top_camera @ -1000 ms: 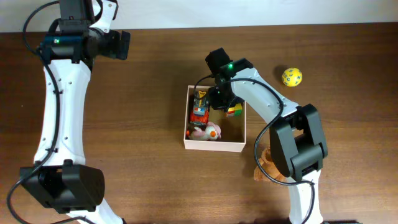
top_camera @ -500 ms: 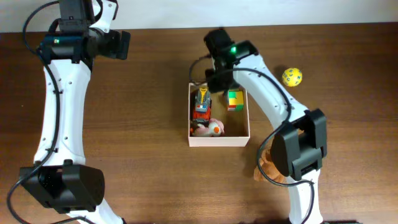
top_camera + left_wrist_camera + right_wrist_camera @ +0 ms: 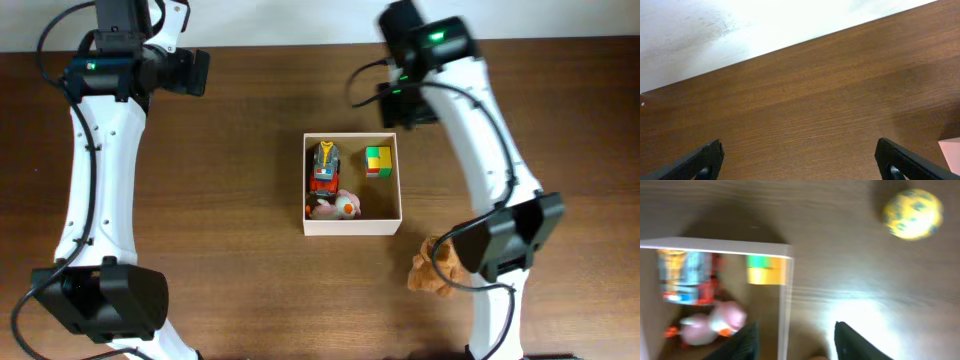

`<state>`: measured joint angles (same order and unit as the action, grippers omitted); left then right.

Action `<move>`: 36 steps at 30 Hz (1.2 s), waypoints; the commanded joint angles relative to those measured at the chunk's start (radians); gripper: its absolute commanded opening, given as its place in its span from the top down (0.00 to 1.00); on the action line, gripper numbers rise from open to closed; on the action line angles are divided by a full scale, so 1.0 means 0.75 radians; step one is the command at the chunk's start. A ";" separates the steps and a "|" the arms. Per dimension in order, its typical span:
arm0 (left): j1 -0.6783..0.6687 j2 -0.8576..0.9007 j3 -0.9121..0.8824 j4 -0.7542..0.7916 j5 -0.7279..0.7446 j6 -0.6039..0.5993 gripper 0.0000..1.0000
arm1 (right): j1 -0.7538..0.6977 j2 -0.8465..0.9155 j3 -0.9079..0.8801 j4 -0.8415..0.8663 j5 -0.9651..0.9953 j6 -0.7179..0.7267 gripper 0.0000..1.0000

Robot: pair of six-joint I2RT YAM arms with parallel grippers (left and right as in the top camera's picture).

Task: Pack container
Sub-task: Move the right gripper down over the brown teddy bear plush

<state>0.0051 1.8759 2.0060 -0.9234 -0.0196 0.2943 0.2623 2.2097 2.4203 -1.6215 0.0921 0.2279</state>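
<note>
The container (image 3: pixel 350 227), a square white-walled box with a tan inside, sits mid-table. It holds a red and blue toy truck (image 3: pixel 323 168), a pink toy (image 3: pixel 337 206) and a green, yellow and red block (image 3: pixel 377 160). My right gripper (image 3: pixel 396 112) is open and empty, just behind the box's far right corner. In the right wrist view its fingers (image 3: pixel 795 345) straddle the container's wall (image 3: pixel 785 300), with the block (image 3: pixel 765 269) inside and a yellow ball (image 3: pixel 912 214) outside. My left gripper (image 3: pixel 192 72) is open over bare table, far left; its wrist view (image 3: pixel 800 162) shows mostly wood.
A brown plush toy (image 3: pixel 434 268) lies at the front right by the right arm's base. The right arm hides the yellow ball from overhead. A corner of the container (image 3: pixel 951 150) shows at the right edge of the left wrist view. The table's back edge (image 3: pixel 765 47) is near.
The right gripper let go of the block inside the container, then lifted out and moved back and to the right. The container shifted slightly right. The left arm has not moved.
</note>
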 commanded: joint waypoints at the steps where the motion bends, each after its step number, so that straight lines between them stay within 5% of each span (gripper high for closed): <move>1: -0.003 -0.008 0.023 0.004 -0.004 -0.014 0.01 | -0.120 -0.006 0.034 -0.039 0.040 -0.020 0.44; 12: -0.003 -0.008 0.023 0.004 -0.004 -0.013 0.01 | -0.299 -0.024 0.033 -0.103 0.038 -0.099 0.28; 21: -0.003 -0.008 0.023 0.003 -0.004 -0.014 0.01 | -0.298 -0.286 -0.046 -0.103 -0.084 -0.094 0.22; 36: -0.003 -0.008 0.023 0.004 -0.005 -0.014 0.01 | -0.297 -0.922 -1.141 0.108 -0.065 0.063 0.18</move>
<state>0.0051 1.8759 2.0068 -0.9226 -0.0204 0.2939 0.0372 1.5955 1.6825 -1.5738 0.0799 0.2413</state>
